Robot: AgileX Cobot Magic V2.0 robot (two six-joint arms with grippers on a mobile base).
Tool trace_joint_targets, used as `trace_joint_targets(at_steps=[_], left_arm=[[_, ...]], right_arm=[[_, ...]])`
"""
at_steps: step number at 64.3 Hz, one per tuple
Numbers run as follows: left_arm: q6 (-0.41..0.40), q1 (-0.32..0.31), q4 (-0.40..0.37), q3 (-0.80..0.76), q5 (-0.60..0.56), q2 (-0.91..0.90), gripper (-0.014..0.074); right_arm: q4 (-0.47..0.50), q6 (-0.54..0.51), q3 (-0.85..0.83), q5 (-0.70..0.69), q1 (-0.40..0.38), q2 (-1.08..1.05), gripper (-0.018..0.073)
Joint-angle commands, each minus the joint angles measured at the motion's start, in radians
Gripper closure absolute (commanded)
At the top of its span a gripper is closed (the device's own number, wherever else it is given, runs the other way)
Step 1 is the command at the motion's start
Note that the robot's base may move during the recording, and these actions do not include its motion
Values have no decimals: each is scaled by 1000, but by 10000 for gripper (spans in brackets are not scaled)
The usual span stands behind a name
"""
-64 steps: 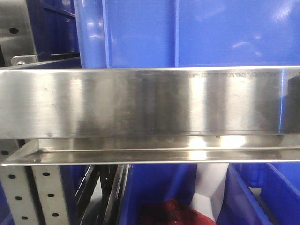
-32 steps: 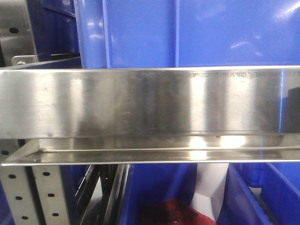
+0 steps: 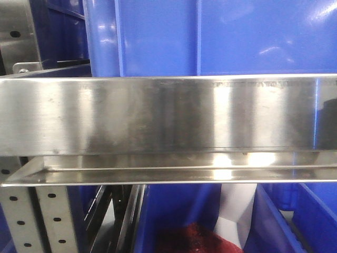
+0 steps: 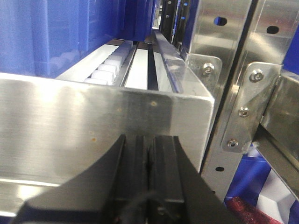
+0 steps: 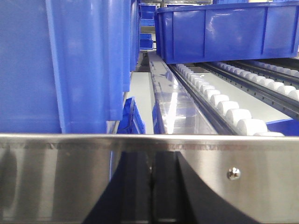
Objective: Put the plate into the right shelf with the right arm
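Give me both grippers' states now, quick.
Left gripper: shut, holding nothing, in front of the shelf lip.
Right gripper: shut, holding nothing; no plate visible.

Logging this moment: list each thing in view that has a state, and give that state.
left gripper: shut, holding nothing, close before the steel lip.
right gripper: shut, holding nothing.
right shelf: no plate on it in any view.
upper blue bin: standing on the shelf.
lower blue bin: holds something red.
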Motion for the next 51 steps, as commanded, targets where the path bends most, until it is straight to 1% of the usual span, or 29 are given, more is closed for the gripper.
trace_joint_targets(at_steps=[1, 51], left_arm=[[-6, -2, 0, 9, -88, -6, 643], [-6, -2, 0, 9, -88, -6, 643]], right_arm=[[-9, -8, -4, -78, 1, -12, 505], [-9, -8, -4, -78, 1, -12, 505]])
